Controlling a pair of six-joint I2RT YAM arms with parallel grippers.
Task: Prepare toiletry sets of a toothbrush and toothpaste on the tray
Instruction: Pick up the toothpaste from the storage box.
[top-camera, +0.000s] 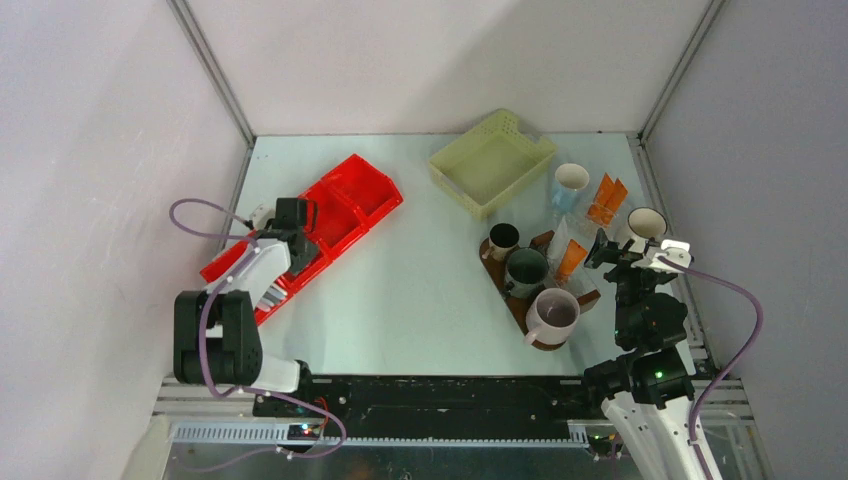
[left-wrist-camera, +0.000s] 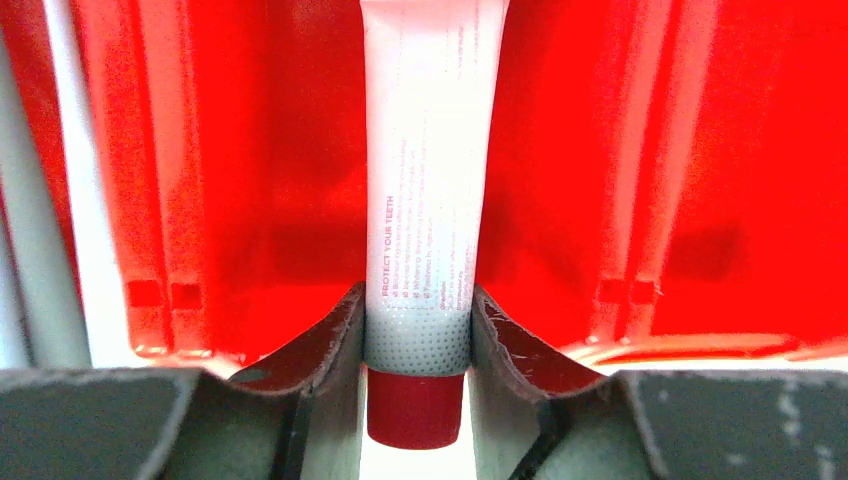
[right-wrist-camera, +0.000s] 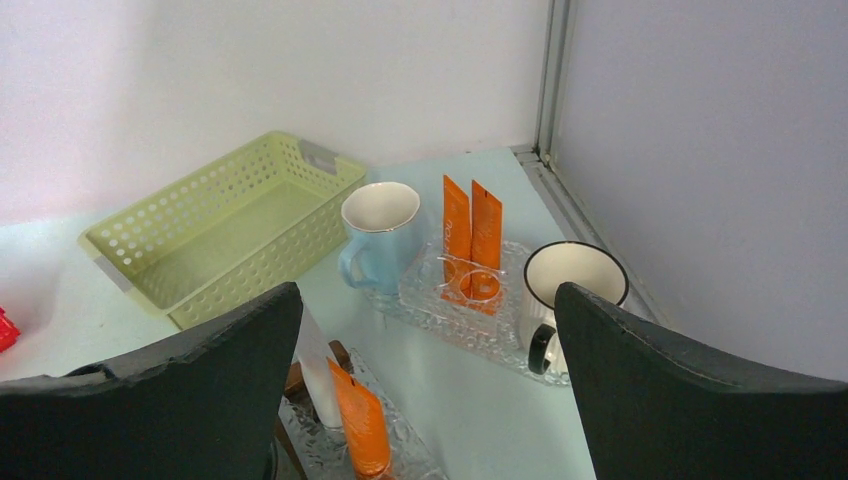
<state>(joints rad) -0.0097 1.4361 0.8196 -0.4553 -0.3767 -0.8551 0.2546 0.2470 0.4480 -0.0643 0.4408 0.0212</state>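
My left gripper (left-wrist-camera: 417, 312) is shut on the lower end of a white toothpaste tube (left-wrist-camera: 425, 150) with a dark red cap, over the red bin (left-wrist-camera: 650, 180). In the top view it (top-camera: 296, 218) hovers over that bin's middle. The dark brown wooden tray (top-camera: 516, 305) carries a small dark brown mug (top-camera: 503, 240), a dark green mug (top-camera: 526, 268) and a mauve-grey mug (top-camera: 553, 312). An orange tube (right-wrist-camera: 362, 425) and a white tube (right-wrist-camera: 318, 375) stand at the tray's right side. My right gripper (right-wrist-camera: 428, 300) is open and empty, just right of the tray. I make out no toothbrush.
A pale yellow mesh basket (top-camera: 492, 160) stands at the back. A clear glass tray (right-wrist-camera: 470, 320) holds two orange tubes (right-wrist-camera: 470, 235), between a light blue mug (right-wrist-camera: 380, 235) and a white black-rimmed mug (right-wrist-camera: 565, 290). The side wall is close on the right.
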